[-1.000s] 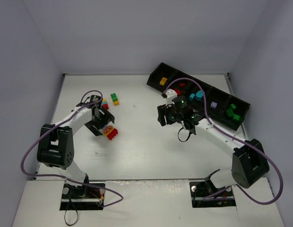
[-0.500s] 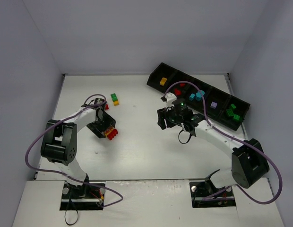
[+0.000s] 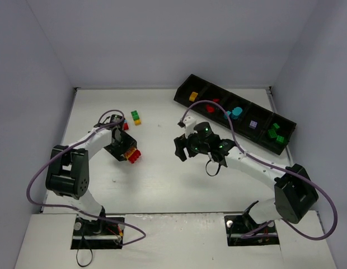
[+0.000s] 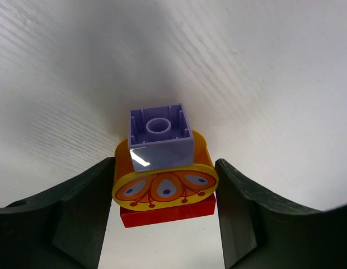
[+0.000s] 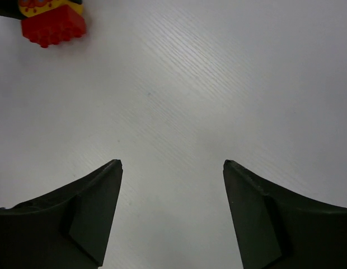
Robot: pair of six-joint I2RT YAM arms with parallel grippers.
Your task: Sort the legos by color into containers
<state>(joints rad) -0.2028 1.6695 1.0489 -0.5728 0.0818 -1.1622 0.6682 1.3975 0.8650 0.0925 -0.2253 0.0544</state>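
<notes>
A stacked lego [image 4: 162,179], red at the bottom, a yellow-orange printed piece in the middle and a purple brick on top, lies on the white table [image 3: 162,179]. My left gripper [image 4: 165,162] is shut on it, one finger against each side; from above this stack [image 3: 134,156] lies at my left gripper [image 3: 127,149]. My right gripper [image 5: 172,162] is open over bare table with nothing in it, seen from above [image 3: 179,148] left of the containers [image 3: 183,88]. These hold yellow [image 3: 192,96], red [image 3: 214,103], teal [image 3: 234,113], purple [image 3: 253,124] and green [image 3: 276,134] legos.
A green-and-yellow lego [image 3: 136,117] lies at the back left. A red multicolour lego [image 3: 125,126] is partly hidden behind the left arm. The stacked lego [image 5: 50,19] shows at the top left of the right wrist view. Grey walls close the table in.
My left gripper has come down around the stacked lego and closed its jaws against it. My right arm has swung left, away from the containers, and its jaws have widened.
</notes>
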